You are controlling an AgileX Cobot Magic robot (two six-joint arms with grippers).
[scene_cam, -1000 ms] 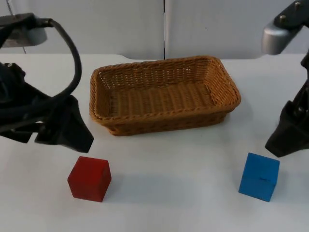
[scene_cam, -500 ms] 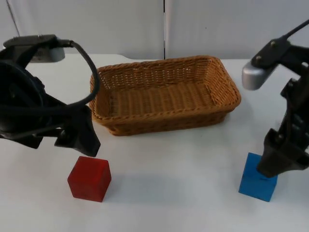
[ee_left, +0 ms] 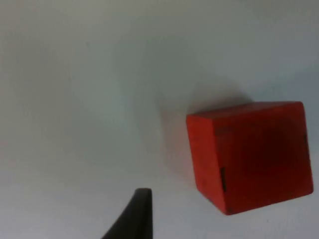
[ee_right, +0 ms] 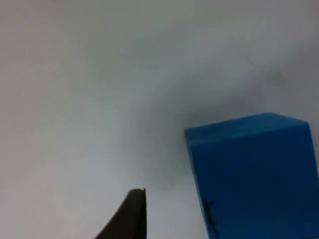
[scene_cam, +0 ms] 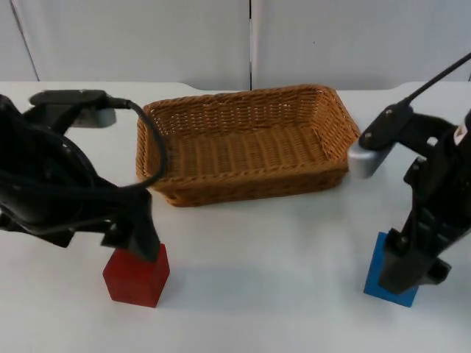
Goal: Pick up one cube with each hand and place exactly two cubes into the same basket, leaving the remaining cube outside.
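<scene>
The red cube (scene_cam: 136,276) sits on the white bench (scene_cam: 265,250) near its front edge, toward the left. The blue cube (scene_cam: 386,276) sits near the front edge too, toward the right. Both look like small hard blocks, maybe painted wood. I think they are light and stiff and will not squash or break. Their sides are flat and smooth, so they might slip a little if pinched on a corner. The best place to hold each one is on two flat sides that face away from each other, near the middle, with the block straight between the fingers.

The wicker basket (scene_cam: 250,143) stands in the middle of the bench, closer to the back edge, with nothing in it. It looks stiff and has low walls, so a block can be dropped in from above.

The left tool (scene_cam: 140,246) is right over the back of the red cube. From its wrist, one black fingertip (ee_left: 132,219) stands beside the cube, apart from it. The right tool (scene_cam: 405,276) is still in the air above the blue cube. Both tools are spread open. Neither block looks lifted yet.
</scene>
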